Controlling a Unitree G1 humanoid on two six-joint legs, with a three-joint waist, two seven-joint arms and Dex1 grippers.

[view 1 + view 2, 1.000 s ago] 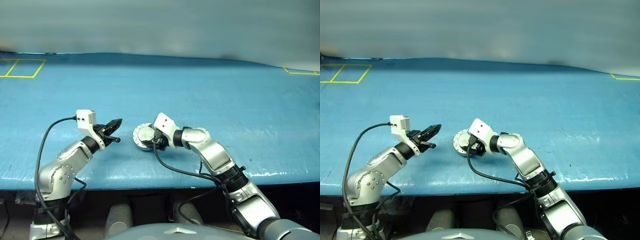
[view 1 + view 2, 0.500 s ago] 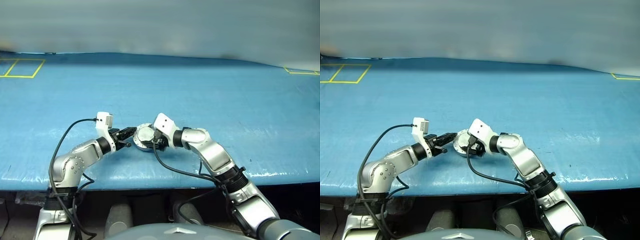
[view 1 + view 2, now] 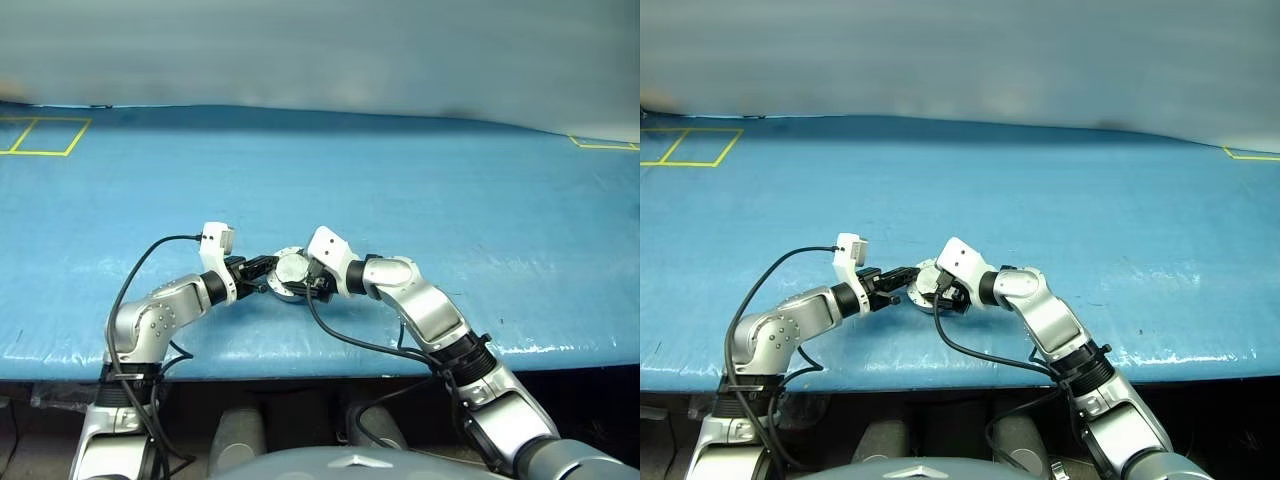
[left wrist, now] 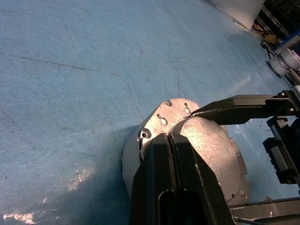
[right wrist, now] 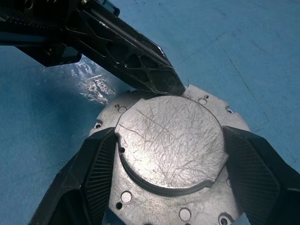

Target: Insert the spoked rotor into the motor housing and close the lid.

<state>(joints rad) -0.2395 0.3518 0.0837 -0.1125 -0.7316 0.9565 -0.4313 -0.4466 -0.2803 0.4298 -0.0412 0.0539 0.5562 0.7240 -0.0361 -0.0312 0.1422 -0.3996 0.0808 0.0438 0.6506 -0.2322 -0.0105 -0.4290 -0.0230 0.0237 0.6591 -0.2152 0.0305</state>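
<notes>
Left gripper [image 5: 159, 84] moved in, tips together, touching lid [image 5: 171, 140]; right gripper [image 5: 168, 154] clamps lid

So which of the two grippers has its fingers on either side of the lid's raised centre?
The right gripper: its fingers flank the lid. The left gripper is shut, its tip at the lid's edge.

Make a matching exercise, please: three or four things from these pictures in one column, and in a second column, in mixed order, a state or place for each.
Things:
1. left gripper
2. right gripper
3. lid
4. yellow tape lines

States or places:
A. closed over the housing, plain grey side with raised centre up
B. fingers shut together, tip at the lid's edge
C. on the blue table, at its far corners
D. one finger on each side of the lid's raised centre

Pairs: 1-B, 2-D, 3-A, 4-C
</notes>
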